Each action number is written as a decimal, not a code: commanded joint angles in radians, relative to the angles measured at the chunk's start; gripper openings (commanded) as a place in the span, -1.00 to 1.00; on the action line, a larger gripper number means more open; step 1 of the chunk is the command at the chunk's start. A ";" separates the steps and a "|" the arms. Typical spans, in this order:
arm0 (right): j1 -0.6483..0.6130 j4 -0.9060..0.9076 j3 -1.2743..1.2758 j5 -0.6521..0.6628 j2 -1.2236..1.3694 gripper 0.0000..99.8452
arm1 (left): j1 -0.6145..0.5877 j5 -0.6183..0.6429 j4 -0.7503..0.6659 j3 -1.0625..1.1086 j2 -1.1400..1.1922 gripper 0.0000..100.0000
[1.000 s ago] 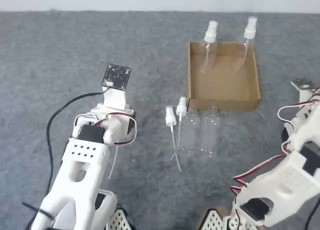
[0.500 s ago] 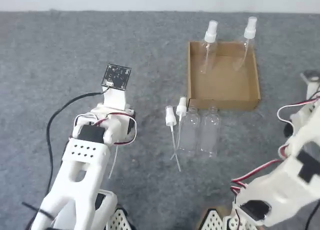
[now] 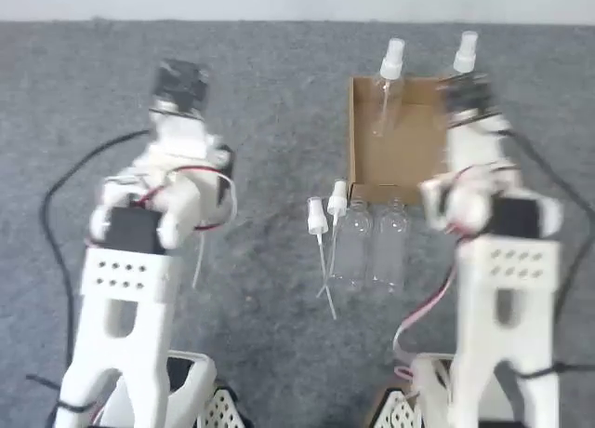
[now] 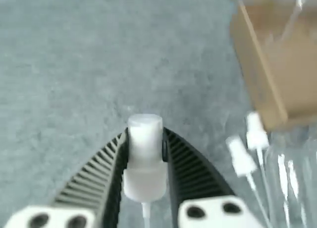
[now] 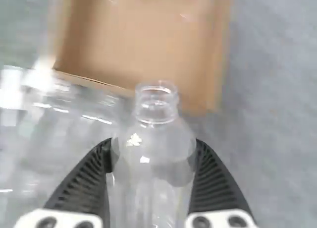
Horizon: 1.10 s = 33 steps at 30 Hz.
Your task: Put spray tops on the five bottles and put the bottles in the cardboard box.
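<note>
The white spray top point(image 4: 144, 161), with its thin tube, is pinched between the black fingers of the left gripper point(image 4: 144, 135). The left wrist view shows it close up, over the grey table point(image 4: 74, 64). The right wrist view shows a clear bottle point(image 5: 154, 114) with an open neck, squeezed in the right gripper point(image 5: 153, 144) near the cardboard box point(image 5: 143, 39). From high up, two topped bottles point(image 3: 387, 93) stand at the box's 12 o'clock edge. Two open bottles point(image 3: 352, 247) and two loose spray tops point(image 3: 318, 219) are at its 6 o'clock.
</note>
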 commanded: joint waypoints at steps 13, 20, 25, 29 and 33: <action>-0.613 -0.239 0.063 -0.135 -0.008 -0.98 | -0.129 0.064 0.028 -0.143 -0.416 -0.98; -0.670 -0.325 0.137 -0.133 -0.059 -0.99 | -0.127 0.221 -0.101 -0.223 -0.373 -0.98; -0.766 -0.585 0.350 -0.141 -0.171 -0.99 | -0.094 0.298 -0.206 -0.228 -0.338 -0.98; -0.808 -0.708 0.476 -0.140 -0.248 -0.99 | -0.038 0.299 -0.247 -0.229 -0.318 -0.98; -0.808 -0.754 0.539 -0.172 -0.298 -0.99 | 0.011 0.301 -0.252 -0.226 -0.290 -0.98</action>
